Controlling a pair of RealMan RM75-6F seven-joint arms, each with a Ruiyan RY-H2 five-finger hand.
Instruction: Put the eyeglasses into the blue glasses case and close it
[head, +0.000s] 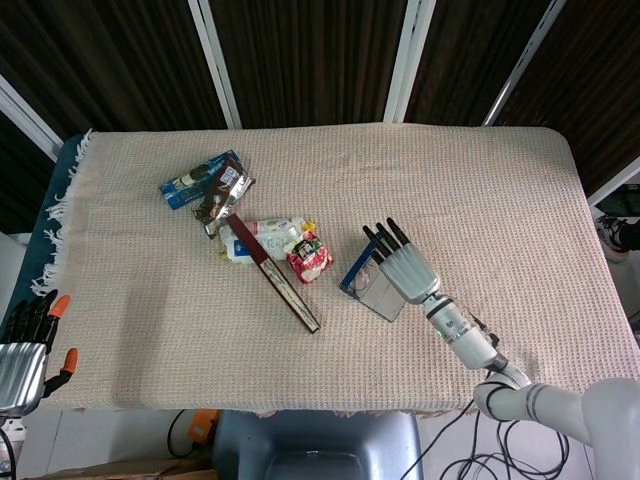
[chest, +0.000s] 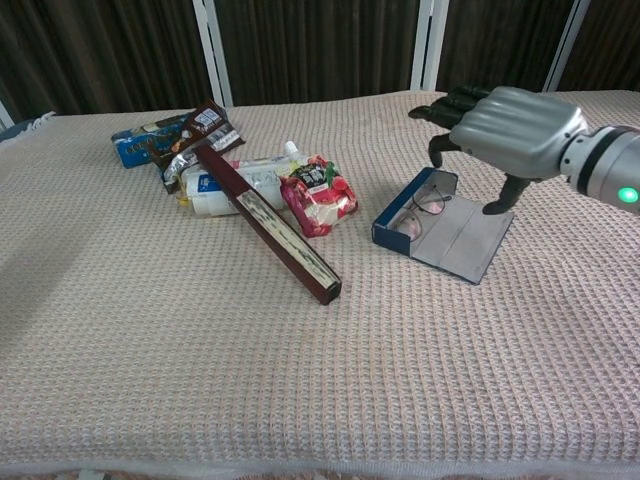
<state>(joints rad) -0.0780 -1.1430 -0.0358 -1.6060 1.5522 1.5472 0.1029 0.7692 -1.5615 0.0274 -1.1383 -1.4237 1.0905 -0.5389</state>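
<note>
Far left, off the table edge: left hand (head: 22, 350), fingers apart, holding nothing. On the woven cloth (chest: 200, 340), left to right: blue snack packet (chest: 140, 139) and brown wrapper (chest: 196, 133), white pouch (chest: 240, 182), long dark-red box (chest: 270, 223), red snack bag (chest: 320, 193). Right of those: blue glasses case (chest: 440, 228), lid lying open, eyeglasses (chest: 418, 207) inside. Above the case's right side: right hand (chest: 505, 127), palm down, fingers spread and slightly bent, gripping nothing.
</note>
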